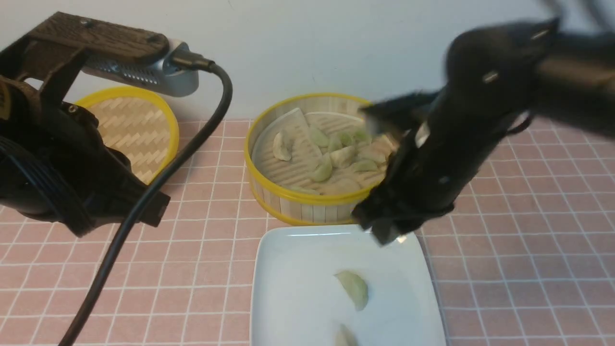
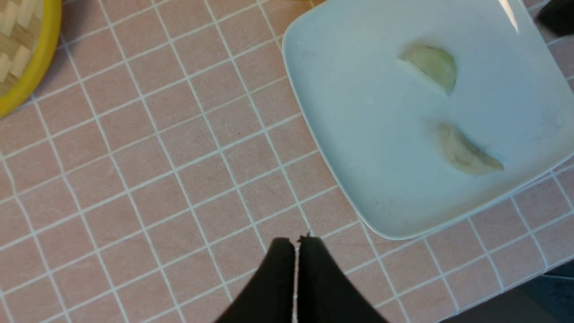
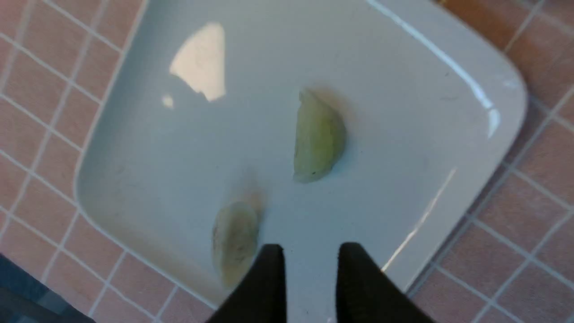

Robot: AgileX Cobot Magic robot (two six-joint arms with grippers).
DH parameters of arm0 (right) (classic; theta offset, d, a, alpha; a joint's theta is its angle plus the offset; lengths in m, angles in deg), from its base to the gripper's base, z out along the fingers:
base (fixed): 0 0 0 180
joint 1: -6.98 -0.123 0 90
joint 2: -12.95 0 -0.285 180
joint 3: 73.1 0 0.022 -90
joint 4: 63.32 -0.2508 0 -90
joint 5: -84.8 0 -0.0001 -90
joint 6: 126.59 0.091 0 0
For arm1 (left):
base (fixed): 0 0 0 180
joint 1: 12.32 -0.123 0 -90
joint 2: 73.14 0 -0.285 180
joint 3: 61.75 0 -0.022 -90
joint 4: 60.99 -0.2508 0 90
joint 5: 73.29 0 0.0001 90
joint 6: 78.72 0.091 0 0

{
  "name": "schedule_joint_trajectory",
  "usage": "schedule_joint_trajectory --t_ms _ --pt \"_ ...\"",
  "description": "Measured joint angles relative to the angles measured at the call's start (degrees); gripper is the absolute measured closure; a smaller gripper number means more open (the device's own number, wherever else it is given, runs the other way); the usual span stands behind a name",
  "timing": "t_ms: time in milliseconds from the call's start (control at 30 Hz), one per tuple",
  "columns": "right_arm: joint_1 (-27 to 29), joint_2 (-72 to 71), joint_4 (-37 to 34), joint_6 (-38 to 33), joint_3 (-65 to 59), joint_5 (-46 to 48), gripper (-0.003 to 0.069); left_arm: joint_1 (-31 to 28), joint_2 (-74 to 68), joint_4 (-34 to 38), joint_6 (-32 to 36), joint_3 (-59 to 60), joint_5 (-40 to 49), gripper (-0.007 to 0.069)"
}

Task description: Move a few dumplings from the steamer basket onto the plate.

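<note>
The steamer basket (image 1: 269, 192) stands at the back centre with several pale dumplings (image 1: 331, 156) on its liner. The white plate (image 1: 288, 269) lies in front of it. Two dumplings lie on the plate: a pale green one (image 1: 354, 287) (image 2: 430, 65) (image 3: 317, 137) and a creamy one (image 1: 345, 336) (image 2: 466, 152) (image 3: 234, 237). My right gripper (image 3: 309, 251) is open and empty, above the plate's far right corner (image 1: 387, 233), blurred. My left gripper (image 2: 296, 242) is shut and empty over the pink tiled cloth, left of the plate.
A flat woven lid with a yellow rim (image 1: 132, 127) (image 2: 22, 54) lies at the back left. A thick black cable (image 1: 158, 187) hangs from my left arm across the cloth. The table's front edge shows in the left wrist view (image 2: 515, 305).
</note>
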Motion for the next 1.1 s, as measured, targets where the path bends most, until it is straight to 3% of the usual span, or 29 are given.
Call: schedule_joint_trajectory --t_ms 33,133,333,500,667,867,1100 --pt "0.0 -4.67 0.29 0.73 -0.56 0.15 0.0608 0.0 -0.05 0.0 0.0 0.0 -0.25 0.0631" --pt "0.0 -16.57 1.42 2.56 -3.36 -0.24 0.0659 0.0 -0.05 0.0 0.0 0.0 -1.76 0.0631" --pt "0.0 -38.74 4.05 3.35 -15.34 -10.6 0.0672 0.0 -0.05 0.0 0.0 0.0 -5.45 0.0631" --pt "0.0 -66.21 10.84 5.04 -37.1 -30.0 0.0673 0.0 -0.55 0.0 0.0 0.0 -10.95 0.0631" --pt "0.0 -87.94 21.95 17.36 -52.91 -41.7 0.0673 0.0 -2.23 0.05 0.51 0.0 -12.54 0.0631" --pt "0.0 -92.54 41.13 37.08 -58.1 -40.45 0.0673 -0.08 -3.53 0.07 1.87 0.05 -13.65 0.0631" --pt "0.0 -92.54 45.41 43.52 -58.16 -40.25 0.0673 -0.08 6.34 -1.63 1.78 6.94 -16.48 0.0631"
